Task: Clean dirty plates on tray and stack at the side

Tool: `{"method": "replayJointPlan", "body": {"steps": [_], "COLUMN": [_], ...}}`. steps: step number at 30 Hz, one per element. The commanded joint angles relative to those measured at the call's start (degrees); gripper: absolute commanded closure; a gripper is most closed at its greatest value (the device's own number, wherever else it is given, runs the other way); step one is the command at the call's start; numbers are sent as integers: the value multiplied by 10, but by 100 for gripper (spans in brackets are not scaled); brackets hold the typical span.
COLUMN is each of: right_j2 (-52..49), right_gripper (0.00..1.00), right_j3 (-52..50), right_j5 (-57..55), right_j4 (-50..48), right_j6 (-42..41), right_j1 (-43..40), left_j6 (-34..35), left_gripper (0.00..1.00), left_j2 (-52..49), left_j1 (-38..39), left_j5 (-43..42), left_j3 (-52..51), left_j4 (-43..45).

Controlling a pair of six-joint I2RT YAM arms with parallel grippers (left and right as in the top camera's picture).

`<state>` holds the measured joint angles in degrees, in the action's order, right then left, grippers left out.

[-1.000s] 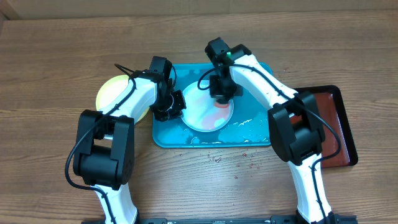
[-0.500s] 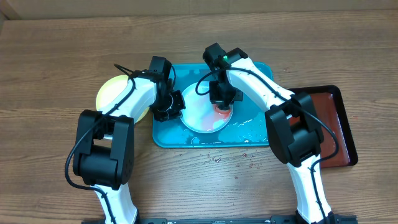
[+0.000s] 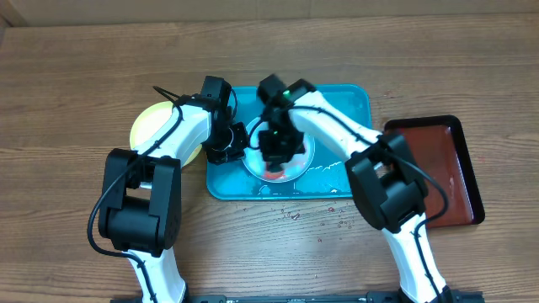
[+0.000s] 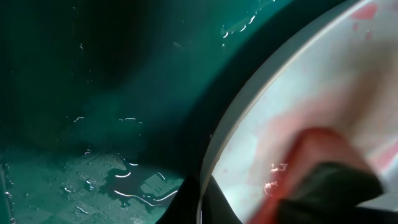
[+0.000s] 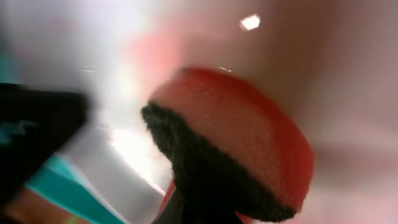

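1. The tray (image 3: 347,103): turquoise, rectangular, with rounded corners. It is set on the wooden table (image 3: 76,76). Its floor is wet, and puddles (image 4: 134,180) are seen along the near rim.

2. Dirty plate (image 3: 301,162): laid flat inside the tray, in its left half. The whitish centre is smeared pink-red. From overhead most of it is covered by the right arm. The rim colour is not to be judged in the wrist views.

3. Left gripper (image 3: 229,145): placed at the tray's left rim and closed upon the left edge of the dirty plate. In the left wrist view only two dark fingertips (image 4: 181,210) are seen. They are cut off by the bottom edge, one on each side of the rim.

4. Right gripper (image 3: 278,150): held over the dirty plate, within the tray's left half, and clamped upon a sponge (image 5: 242,134). The sponge is red-orange with a dark scouring layer and is pressed to the plate's face. The fingers are almost wholly hidden behind it, and the right wrist view is badly blurred.

5. Yellow-green plate (image 3: 152,126): laid on the table just outside the tray's left rim, partly covered by the left arm. Whether it is one plate or a stack cannot be told.

6. Dark red-brown tray (image 3: 455,181): set to the right of the tray, its left part hidden by the right arm.

7. Specks (image 3: 290,215): scattered on the table in front of the tray's near rim, too small to be identified.
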<state>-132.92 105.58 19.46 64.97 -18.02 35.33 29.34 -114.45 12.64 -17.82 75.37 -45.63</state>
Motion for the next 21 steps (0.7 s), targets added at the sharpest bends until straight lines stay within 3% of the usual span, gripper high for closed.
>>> {"method": "replayJointPlan", "body": {"steps": [1,11,21], "right_j2": [-10,-10,-10], "right_gripper": [96,96,96], "right_j3": [-7,-7,-5], "right_j5": [13,-85,-109], "right_j4": [-47,-151,-125], "right_j6": [-36,-171,-176], "right_j1": [6,-48,-92], "left_j6": [-11,-11,-11], "left_gripper": [96,96,96], "left_j2": [-5,-5,-5], "left_j1": [4,4,4], "left_j5": [-17,-17,-17], "left_j3": [13,13,13], "left_j4": [5,4,4]}}
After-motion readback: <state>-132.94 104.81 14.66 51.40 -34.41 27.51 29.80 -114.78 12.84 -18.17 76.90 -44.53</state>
